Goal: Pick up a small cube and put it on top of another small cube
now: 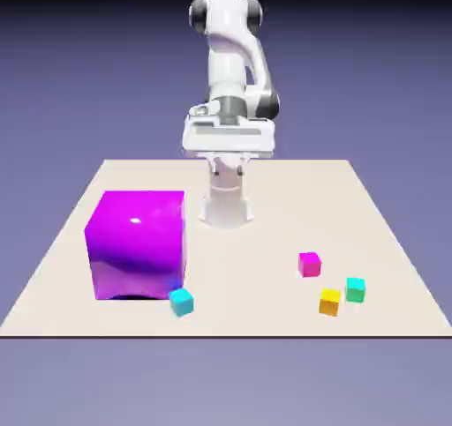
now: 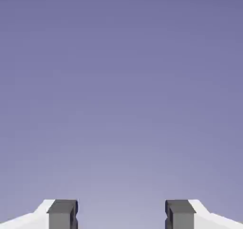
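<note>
Four small cubes lie on the table in the exterior view: a magenta one [image 1: 308,264], a green one [image 1: 355,289], a yellow one [image 1: 329,302] and a cyan one [image 1: 181,302]. The cyan cube sits against the front right corner of a large magenta cube [image 1: 137,243]. My gripper [image 1: 228,155] hangs high above the table's far side, well away from every cube. In the hand view my gripper [image 2: 121,214] is open; its two grey fingertips [image 2: 62,214] stand wide apart with only the blue-violet backdrop between them. No cube shows in the hand view.
The large magenta cube fills the exterior view's left part of the table [image 1: 265,230]. The robot's base [image 1: 227,205] stands at the far middle. The magenta, green and yellow cubes cluster at the exterior view's right front.
</note>
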